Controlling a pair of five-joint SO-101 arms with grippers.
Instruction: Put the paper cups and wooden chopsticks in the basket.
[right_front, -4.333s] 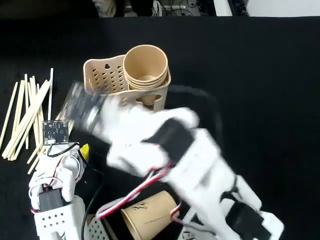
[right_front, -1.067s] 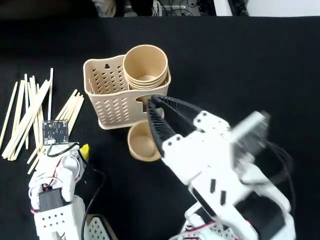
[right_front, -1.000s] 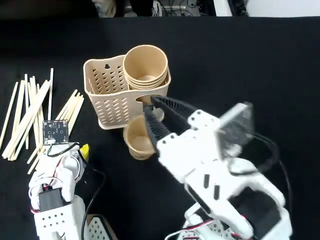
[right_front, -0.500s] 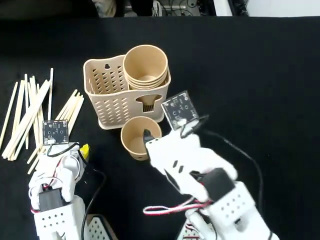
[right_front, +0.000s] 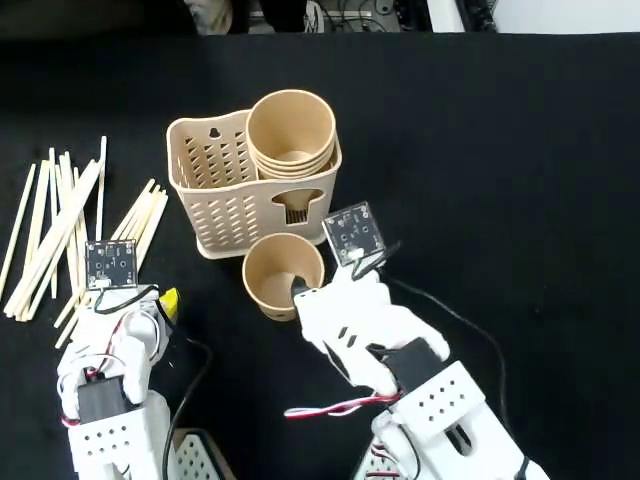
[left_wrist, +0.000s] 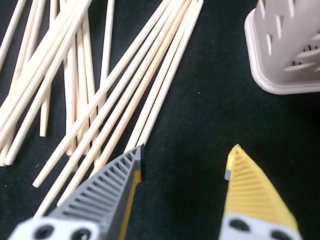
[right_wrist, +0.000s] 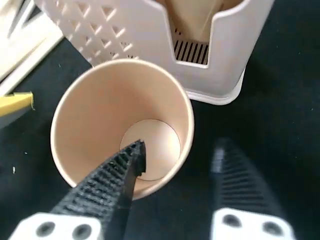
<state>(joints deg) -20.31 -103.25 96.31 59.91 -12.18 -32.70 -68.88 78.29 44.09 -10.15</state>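
Just beside the beige perforated plastic basket (right_front: 215, 215), the loose tan paper cup (right_wrist: 120, 125) stands upright. The right gripper (right_wrist: 180, 147) is spread across its wall, one finger inside. It seems a grasp is being prepared: next it must clench and lift. The left gripper (left_wrist: 187, 147) hangs released by the pale wooden chopsticks (left_wrist: 100, 85).

1 cup (right_front: 275, 270) upright by basket (right_front: 225, 215) | cup stack (right_front: 291, 125) in basket | chopsticks (right_front: 55, 235) loose, flat
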